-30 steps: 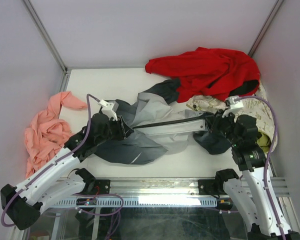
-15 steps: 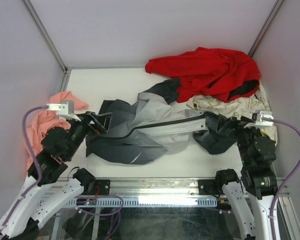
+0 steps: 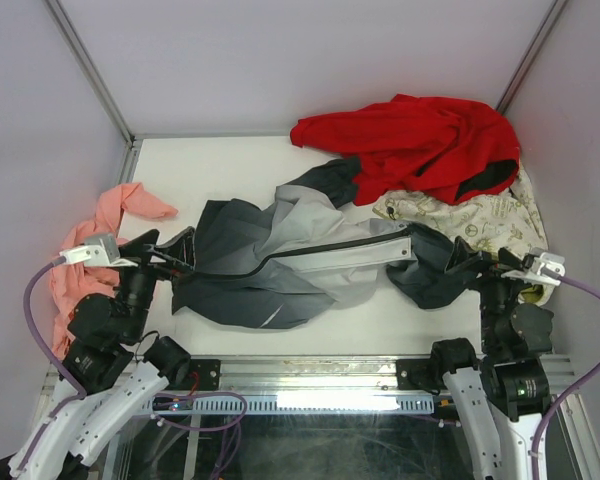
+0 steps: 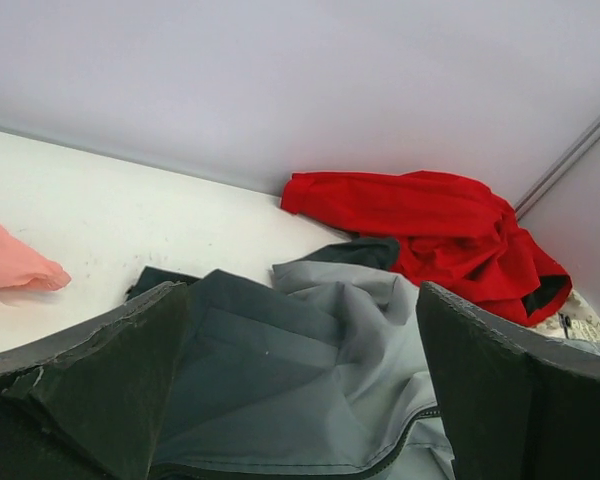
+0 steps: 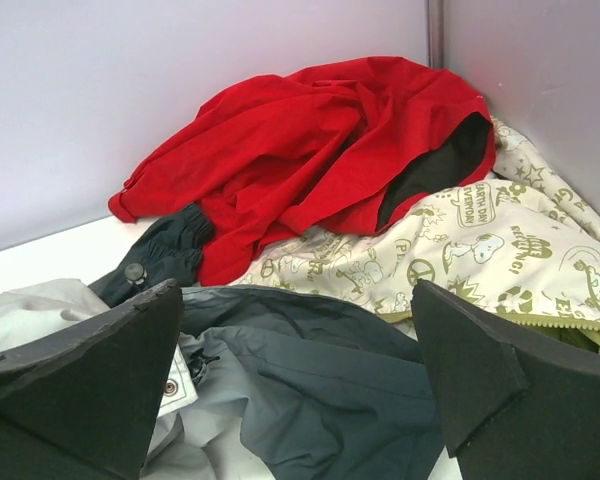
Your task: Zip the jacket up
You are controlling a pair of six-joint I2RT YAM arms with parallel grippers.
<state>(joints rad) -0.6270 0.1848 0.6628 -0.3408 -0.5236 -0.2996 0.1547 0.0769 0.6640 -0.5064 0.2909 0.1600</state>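
The jacket (image 3: 300, 265), dark charcoal and light grey, lies crumpled across the middle of the table. Its dark zipper (image 3: 330, 248) runs from lower left to upper right over the grey front. My left gripper (image 3: 175, 252) hovers open just off the jacket's left end, touching nothing. In the left wrist view the gripper (image 4: 298, 300) frames the charcoal panel (image 4: 240, 350) and a stretch of zipper (image 4: 405, 452). My right gripper (image 3: 472, 265) is open at the jacket's right end. The right wrist view shows this gripper (image 5: 298, 295) empty above dark fabric (image 5: 330, 380).
A red garment (image 3: 410, 145) is heaped at the back right, overlapping the jacket's dark cuff (image 5: 160, 250). A cream patterned cloth (image 3: 480, 215) lies along the right wall, close to my right arm. A pink cloth (image 3: 90, 265) sits by the left wall beside my left arm.
Both grippers have opened and let go of the jacket's ends. Both arms have lifted and moved apart, left one leftward, right one rightward. The zipper line has slackened.
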